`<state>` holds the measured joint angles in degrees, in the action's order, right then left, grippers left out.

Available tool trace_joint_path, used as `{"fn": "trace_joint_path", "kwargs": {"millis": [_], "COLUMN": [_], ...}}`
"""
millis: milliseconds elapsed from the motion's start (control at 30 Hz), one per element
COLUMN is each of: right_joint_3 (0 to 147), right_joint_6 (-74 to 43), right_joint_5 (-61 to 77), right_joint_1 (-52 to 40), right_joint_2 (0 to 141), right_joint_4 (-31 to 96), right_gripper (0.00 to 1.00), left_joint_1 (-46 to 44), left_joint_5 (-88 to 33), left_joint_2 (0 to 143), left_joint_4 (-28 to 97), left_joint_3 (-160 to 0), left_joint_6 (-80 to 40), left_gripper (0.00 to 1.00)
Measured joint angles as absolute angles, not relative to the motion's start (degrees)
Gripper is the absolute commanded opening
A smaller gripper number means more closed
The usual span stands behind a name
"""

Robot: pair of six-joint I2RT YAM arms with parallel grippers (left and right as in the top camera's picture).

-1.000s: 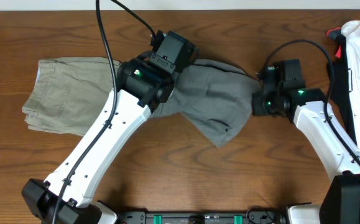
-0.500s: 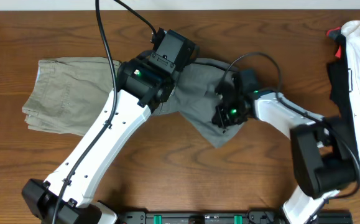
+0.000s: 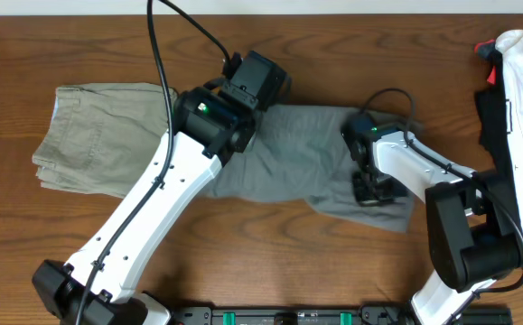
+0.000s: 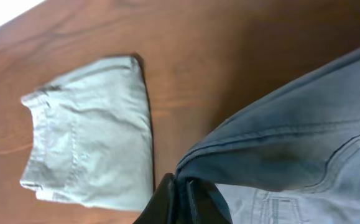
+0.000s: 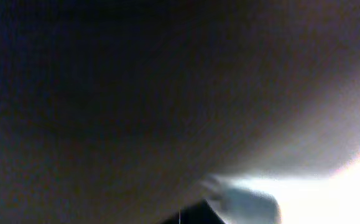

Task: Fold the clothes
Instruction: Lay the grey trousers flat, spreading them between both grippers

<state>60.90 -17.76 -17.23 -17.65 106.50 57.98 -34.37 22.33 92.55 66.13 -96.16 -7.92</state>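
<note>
The grey shorts [image 3: 288,158] lie spread across the middle of the table in the overhead view. At their upper left edge my left gripper [image 3: 243,128] is shut. In the left wrist view its black fingers [image 4: 181,198] pinch a folded grey hem [image 4: 279,155]. My right gripper [image 3: 369,187] sits low on the lower right part of the shorts and is shut on the cloth. The right wrist view is dark and blurred, with only a pale bit of cloth [image 5: 245,199] close to the lens.
A folded beige pair of shorts [image 3: 98,149] lies at the left, also seen from the left wrist [image 4: 86,134]. A white-and-black garment with a red bit [image 3: 518,81] lies at the right edge. Black cables arch over both arms.
My right gripper swung left over the shorts, then down to the right, and the grey cloth now lies wider and flatter. The left gripper barely moved.
</note>
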Motion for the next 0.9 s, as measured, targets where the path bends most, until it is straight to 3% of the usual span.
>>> {"fn": "trace_joint_path", "kwargs": {"millis": [200, 300, 367, 467, 633, 900], "right_joint_3": [62.5, 64.2, 65.6, 66.5, 66.7, 66.7], "right_joint_6": [-16.2, -13.8, -12.7, -11.9, -11.0, -8.3], "right_joint_5": [-29.3, -30.2, -30.5, -30.2, -26.0, -10.5], "right_joint_1": [-17.3, -17.3, -17.3, -17.3, -17.3, -17.0], "right_joint_2": [105.8, 104.4, 103.5, 103.0, 103.0, 103.0], "right_joint_4": [58.3, 56.3, 55.9, 55.7, 55.6, 54.4], "right_gripper": [0.01, 0.02, 0.02, 0.02, 0.05, 0.39], "left_joint_1": [-34.2, -32.1, -29.9, -26.5, -20.9, -19.6], "left_joint_5": [21.5, 21.4, 21.5, 21.6, 21.5, 11.3], "left_joint_2": [91.9, 92.3, 93.2, 95.4, 98.8, 98.6], "left_joint_4": [66.3, 62.8, 61.0, 61.6, 67.0, 71.9], "left_joint_3": [-96.2, -96.2, -96.2, -96.3, -96.2, -95.1], "left_joint_6": [-8.9, -7.6, -6.6, -5.6, -5.5, -5.5], "left_gripper": [0.08, 0.33, 0.65, 0.70, 0.71, 0.72]}}
